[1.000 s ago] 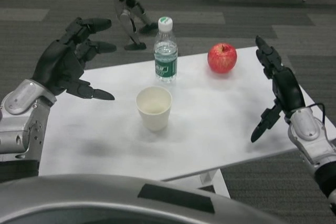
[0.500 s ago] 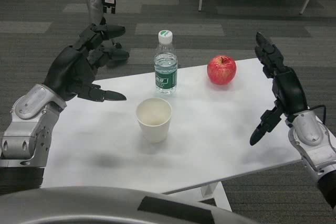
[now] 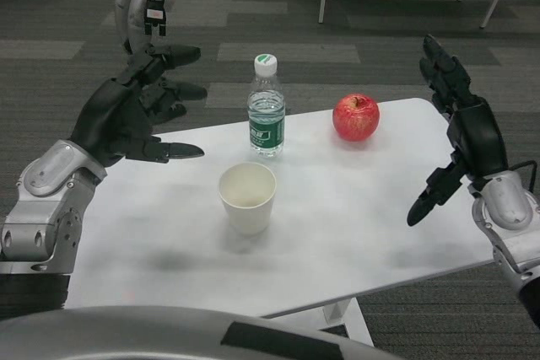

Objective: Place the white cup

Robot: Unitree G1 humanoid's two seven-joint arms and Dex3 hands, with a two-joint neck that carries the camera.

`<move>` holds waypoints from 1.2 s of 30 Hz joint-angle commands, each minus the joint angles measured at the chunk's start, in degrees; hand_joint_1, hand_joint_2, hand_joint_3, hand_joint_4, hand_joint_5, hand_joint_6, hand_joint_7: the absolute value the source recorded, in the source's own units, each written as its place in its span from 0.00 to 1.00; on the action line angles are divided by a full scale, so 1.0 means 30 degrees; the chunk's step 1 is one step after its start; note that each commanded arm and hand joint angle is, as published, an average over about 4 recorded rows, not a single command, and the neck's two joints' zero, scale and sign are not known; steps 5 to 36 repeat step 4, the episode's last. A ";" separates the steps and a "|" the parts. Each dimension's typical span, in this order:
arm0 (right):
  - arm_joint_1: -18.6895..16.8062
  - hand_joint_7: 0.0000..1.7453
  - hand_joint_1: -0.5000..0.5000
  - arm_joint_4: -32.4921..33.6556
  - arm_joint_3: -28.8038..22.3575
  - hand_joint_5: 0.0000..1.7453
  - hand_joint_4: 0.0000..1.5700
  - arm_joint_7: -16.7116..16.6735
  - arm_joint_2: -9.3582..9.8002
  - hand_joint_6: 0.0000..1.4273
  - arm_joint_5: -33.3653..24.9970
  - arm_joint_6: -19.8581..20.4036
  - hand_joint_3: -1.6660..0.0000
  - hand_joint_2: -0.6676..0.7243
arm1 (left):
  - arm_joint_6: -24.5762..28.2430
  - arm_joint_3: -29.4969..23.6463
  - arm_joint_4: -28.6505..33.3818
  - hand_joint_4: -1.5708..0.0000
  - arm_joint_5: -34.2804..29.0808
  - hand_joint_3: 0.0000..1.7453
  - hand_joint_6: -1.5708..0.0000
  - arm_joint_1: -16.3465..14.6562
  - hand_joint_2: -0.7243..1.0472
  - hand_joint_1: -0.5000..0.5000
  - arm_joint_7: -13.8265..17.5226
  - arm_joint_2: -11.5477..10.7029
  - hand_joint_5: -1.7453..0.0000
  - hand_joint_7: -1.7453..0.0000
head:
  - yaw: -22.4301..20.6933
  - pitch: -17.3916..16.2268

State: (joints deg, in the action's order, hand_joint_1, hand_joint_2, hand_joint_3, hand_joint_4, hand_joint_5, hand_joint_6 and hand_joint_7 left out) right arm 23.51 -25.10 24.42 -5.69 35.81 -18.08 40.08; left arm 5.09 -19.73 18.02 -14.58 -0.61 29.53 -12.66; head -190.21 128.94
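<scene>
Standing upright near the middle of the smooth white table (image 3: 371,233): the white cup (image 3: 247,198), a tapered paper-like shell with a rolled rim, mouth open upward. Sitting at its 12 o'clock, just beyond: a clear ribbed plastic water bottle (image 3: 267,109) with a white screw cap and a green label, print too small for reading. Resting at 2 o'clock, well apart: a glossy round red apple (image 3: 356,117). Hovering at 10 o'clock, matte black left hand (image 3: 126,113), fingers spread, gripping nothing. Hanging at 3 o'clock past the table edge, right hand (image 3: 467,137), fingers apart, likewise empty.
</scene>
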 commanded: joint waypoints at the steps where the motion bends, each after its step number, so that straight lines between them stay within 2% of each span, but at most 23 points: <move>1: 0.0366 0.00 0.02 0.0133 -0.0251 0.00 0.00 -0.0036 0.0135 0.00 -0.0097 0.0027 1.00 0.91 | 0.0209 -0.0193 0.0116 1.00 -0.0091 0.05 1.00 0.0343 0.70 0.00 -0.0086 -0.0262 0.29 0.54 | 0.0000 0.0000; 36: 0.0366 0.00 0.03 0.0123 -0.0258 0.00 0.00 -0.0036 0.0135 0.00 -0.0097 0.0027 1.00 0.91 | 0.0209 -0.0261 0.0116 1.00 -0.0081 0.05 1.00 0.0340 0.70 0.00 -0.0086 -0.0262 0.29 0.52 | 0.0085 0.0066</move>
